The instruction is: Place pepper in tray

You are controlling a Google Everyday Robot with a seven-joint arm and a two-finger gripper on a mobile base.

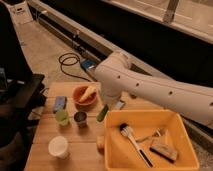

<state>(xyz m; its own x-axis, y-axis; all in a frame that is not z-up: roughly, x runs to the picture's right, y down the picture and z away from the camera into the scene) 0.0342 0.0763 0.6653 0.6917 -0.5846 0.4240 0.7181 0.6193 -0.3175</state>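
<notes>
The pepper [102, 113] is a slim dark green piece that hangs upright just below my white arm, above the table and just left of the tray's far-left corner. My gripper [105, 106] is shut on its top end and is mostly hidden by the wrist. The yellow tray [114, 150] sits at the table's right front. It holds a black-handled brush [133, 143], a pale utensil [152, 134] and a dark block [163, 150].
An orange-brown bowl [84, 95] with a pale item in it stands behind the pepper. A blue block [60, 103], a green cup [62, 117], a metal cup [80, 119], a white cup [58, 146] and a small tan piece [100, 143] are on the wooden table [42, 132]. A cable [67, 62] lies on the floor.
</notes>
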